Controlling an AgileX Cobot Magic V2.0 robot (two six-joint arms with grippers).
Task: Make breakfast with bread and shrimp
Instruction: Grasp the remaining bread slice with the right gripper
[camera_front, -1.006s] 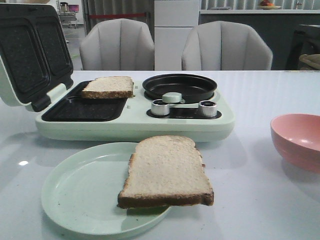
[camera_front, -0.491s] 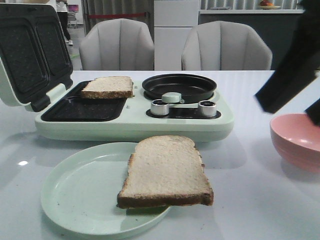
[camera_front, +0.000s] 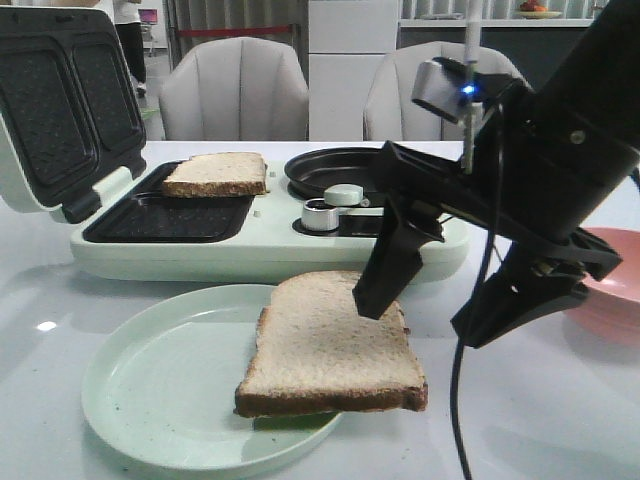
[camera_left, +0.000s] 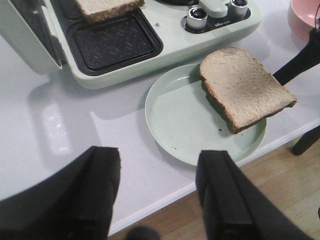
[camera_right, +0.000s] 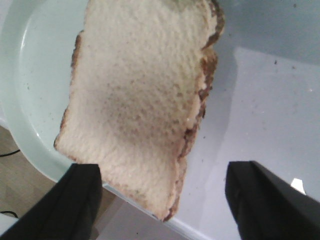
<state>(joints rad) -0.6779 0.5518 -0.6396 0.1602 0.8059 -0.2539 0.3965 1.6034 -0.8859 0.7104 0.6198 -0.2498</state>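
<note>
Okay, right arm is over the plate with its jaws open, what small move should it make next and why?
Probably lower the right gripper a little to straddle the right edge of the bread slice that overhangs the pale green plate, then close. Its jaws stand open with nothing between them, one finger above the slice's far right corner, and another slice already lies in the sandwich maker.

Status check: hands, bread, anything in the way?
Right hand open, above square beige bread slice overhanging pale green plate. Left hand open, holding nothing. Nothing blocking the slice.

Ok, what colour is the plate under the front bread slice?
Pale mint green. The plate shows best in the left wrist view, with the bread slice overhanging its rim.
</note>
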